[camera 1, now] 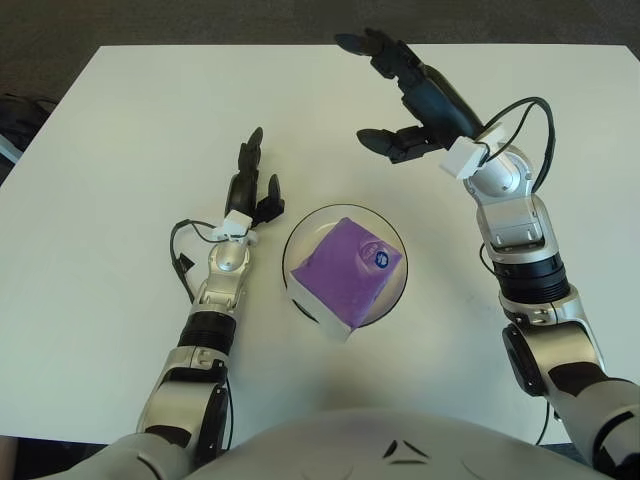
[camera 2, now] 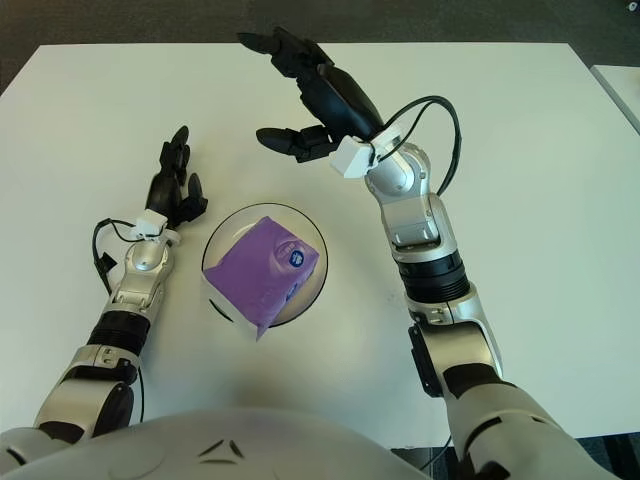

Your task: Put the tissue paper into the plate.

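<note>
Purple tissue paper [camera 1: 345, 272] pack already sits in the plate [camera 1: 300, 230], below the right hand [camera 1: 412, 95], fingers spread, empty. Looks light and squishy; grab its sides. Left hand [camera 1: 250, 190] idles, fingers relaxed.

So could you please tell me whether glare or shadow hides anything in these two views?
Left eye view: even light, only a small bright glint on the plate rim, and the tissue pack reads clearly. Right eye view: the right hand casts just a faint shadow on the table, hiding nothing.
</note>
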